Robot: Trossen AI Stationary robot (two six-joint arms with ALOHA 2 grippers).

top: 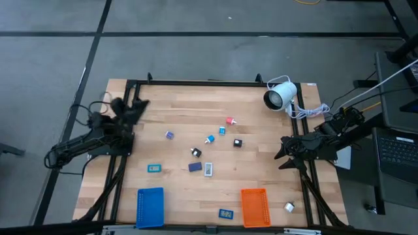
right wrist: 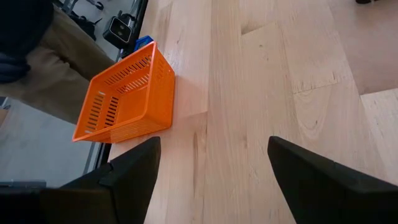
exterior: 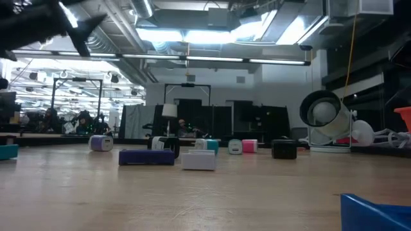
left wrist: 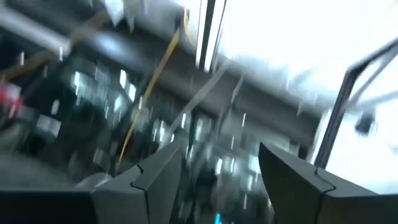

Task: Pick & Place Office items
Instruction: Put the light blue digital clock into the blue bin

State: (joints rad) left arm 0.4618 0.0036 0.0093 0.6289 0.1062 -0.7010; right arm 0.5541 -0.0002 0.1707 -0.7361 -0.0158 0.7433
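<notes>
The office items lie scattered on the wooden table's middle in the high view: a red chunk [top: 230,121], two light-blue chunks [top: 222,130] [top: 209,139], a purple chunk [top: 169,135], a black chunk [top: 238,142], a black-white chunk [top: 196,153], a teal rectangle [top: 153,168], a dark-blue rectangle [top: 194,167] and a white rectangle [top: 208,169]. My left gripper [top: 138,104] [left wrist: 221,180] is open, raised near the far-left corner and pointing upward into the room. My right gripper [top: 279,153] [right wrist: 211,174] is open above bare wood at the table's right side. Neither touches anything.
A blue tray [top: 150,207] and an orange tray [top: 255,206] [right wrist: 124,99] sit at the near edge, with a small blue item [top: 226,213] between them. A white round lamp [top: 279,96] stands at the far right. A person's trouser leg [right wrist: 56,68] shows beyond the orange tray.
</notes>
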